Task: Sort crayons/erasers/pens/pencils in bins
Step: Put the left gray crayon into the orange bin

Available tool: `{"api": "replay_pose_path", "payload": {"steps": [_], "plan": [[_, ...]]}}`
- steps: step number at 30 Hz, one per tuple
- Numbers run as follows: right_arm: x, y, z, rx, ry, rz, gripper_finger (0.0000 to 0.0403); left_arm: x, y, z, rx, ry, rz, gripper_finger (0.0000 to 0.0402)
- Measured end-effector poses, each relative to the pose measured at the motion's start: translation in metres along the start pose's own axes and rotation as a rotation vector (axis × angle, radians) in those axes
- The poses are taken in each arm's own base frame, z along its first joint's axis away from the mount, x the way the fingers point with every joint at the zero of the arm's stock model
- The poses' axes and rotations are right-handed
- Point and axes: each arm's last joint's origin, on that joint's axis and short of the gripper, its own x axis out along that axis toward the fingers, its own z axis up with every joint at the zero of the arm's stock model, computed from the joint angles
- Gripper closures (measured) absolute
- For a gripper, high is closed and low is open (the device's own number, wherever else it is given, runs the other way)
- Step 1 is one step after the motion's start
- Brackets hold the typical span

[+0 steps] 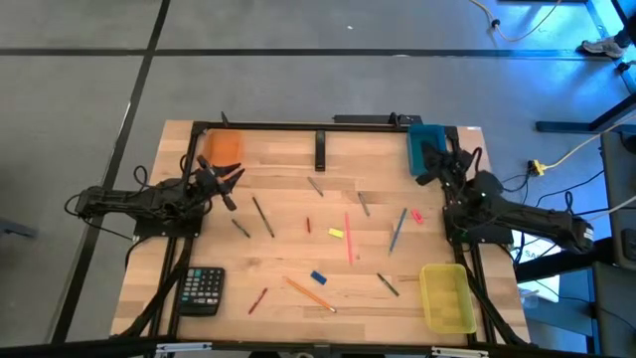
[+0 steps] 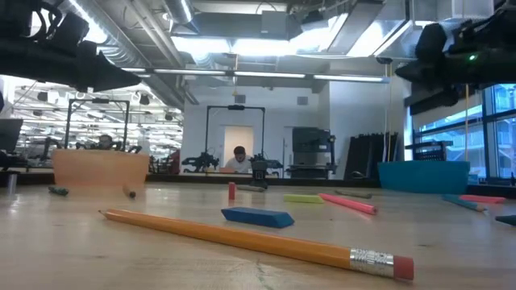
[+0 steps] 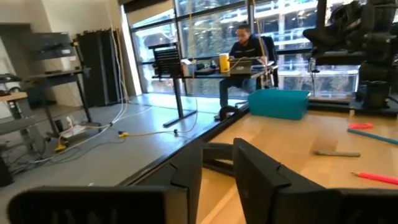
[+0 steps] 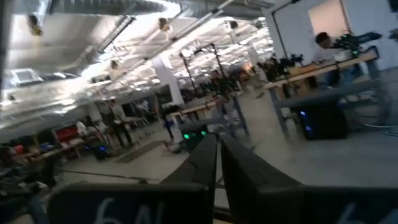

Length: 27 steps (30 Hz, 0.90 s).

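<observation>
Wooden table (image 1: pixel 288 264): near edge holds yellow bin (image 1: pixel 447 296); blue eraser (image 1: pixel 318 277), yellow eraser (image 1: pixel 336 234) and pink eraser (image 1: pixel 417 216) lie mid-table. Far back, left gripper (image 1: pixel 235 178), fingers slightly apart, hangs beside orange bin (image 1: pixel 223 146); right gripper (image 1: pixel 429 165), fingers together, overlaps teal bin (image 1: pixel 424 145).

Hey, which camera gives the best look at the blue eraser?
The low view: the blue eraser lies close and large, flat on the table just behind the pencil. The high view shows it only as a small blue block near the table's front middle. Neither wrist view shows it.
</observation>
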Motion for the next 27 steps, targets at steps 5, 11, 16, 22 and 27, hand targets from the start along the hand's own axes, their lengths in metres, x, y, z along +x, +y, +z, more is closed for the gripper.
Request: {"api": "replay_pose_path", "payload": {"steps": [5, 11, 16, 22, 27], "plan": [[0.007, -0.002, -0.006, 0.021, 0.027, -0.018, 0.0375, -0.004, 0.007, 0.007, 0.007, 0.092, 0.085, 0.0311], [0.023, 0.007, 0.007, -0.027, 0.041, 0.034, 0.0375, -0.01, 0.014, 0.034, -0.086, 0.058, 0.065, 0.0311], [0.041, 0.017, 0.011, -0.097, 0.103, 0.066, 0.0375, -0.003, 0.008, 0.034, -0.096, 0.072, 0.039, 0.0311], [0.057, 0.022, -0.001, -0.193, 0.199, 0.05, 0.0375, 0.02, -0.007, 0.037, -0.139, 0.065, 0.013, 0.0311], [0.067, 0.025, -0.006, -0.353, 0.233, 0.035, 0.0375, 0.045, -0.016, 0.036, -0.184, 0.05, 0.017, 0.0303]]}}
